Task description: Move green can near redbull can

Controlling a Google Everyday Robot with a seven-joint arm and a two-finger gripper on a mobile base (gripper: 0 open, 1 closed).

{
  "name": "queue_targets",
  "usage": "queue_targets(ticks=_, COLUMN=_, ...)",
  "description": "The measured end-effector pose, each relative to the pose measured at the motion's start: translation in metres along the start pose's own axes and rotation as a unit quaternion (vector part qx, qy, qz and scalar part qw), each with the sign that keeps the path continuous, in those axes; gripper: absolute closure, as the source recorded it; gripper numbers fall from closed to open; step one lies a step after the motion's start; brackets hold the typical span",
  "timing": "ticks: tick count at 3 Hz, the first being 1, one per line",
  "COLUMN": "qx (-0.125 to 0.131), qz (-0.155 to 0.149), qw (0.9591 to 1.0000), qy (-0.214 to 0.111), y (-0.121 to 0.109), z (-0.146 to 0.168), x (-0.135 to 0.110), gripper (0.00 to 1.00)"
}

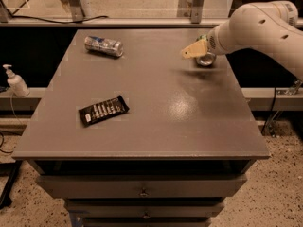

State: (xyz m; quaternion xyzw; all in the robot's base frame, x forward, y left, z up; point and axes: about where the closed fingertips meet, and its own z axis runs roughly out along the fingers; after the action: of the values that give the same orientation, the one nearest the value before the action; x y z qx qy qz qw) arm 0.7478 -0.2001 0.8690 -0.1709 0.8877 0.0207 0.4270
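**A:** In the camera view, where is the gripper [191, 51]?

**B:** At the far right of the table [189, 126], low over the surface and right against the green can [207, 60]. The can sits near the right edge, partly hidden behind the gripper. I cannot tell whether the claw is closed on it or only beside it.

**A:** And the target?

**B:** The redbull can [103, 46] lies on its side at the far left, well apart from the green one.

**A:** What could go wrong from here?

**B:** If the hold is loose or off-centre, I'd judge the green can may slip out on the way across. A round can rolls, and with the right edge so close it could drop off the table. At the other end, coming in too tight could knock the redbull can, which would roll away easily on its side.

**A:** Anything in the way?

**B:** I see nothing between the two cans along the far side. A dark snack bar [103, 110] lies nearer the front left, well apart from that line. A pump bottle [16, 81] stands off the table to the left, and drawers [142, 188] sit below. Neither one interferes.
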Motion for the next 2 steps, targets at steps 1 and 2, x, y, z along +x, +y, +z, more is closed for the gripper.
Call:
queue_targets(ticks=1, qx=-0.011, qz=0.009, qw=0.9998, qy=0.011, y=0.0072, z=0.0234, x=0.0036, gripper=0.17)
queue_targets(ticks=2, qx=-0.013, qz=0.016, qw=0.9996, qy=0.021, y=0.0087, z=0.0333, x=0.0106, gripper=0.39)
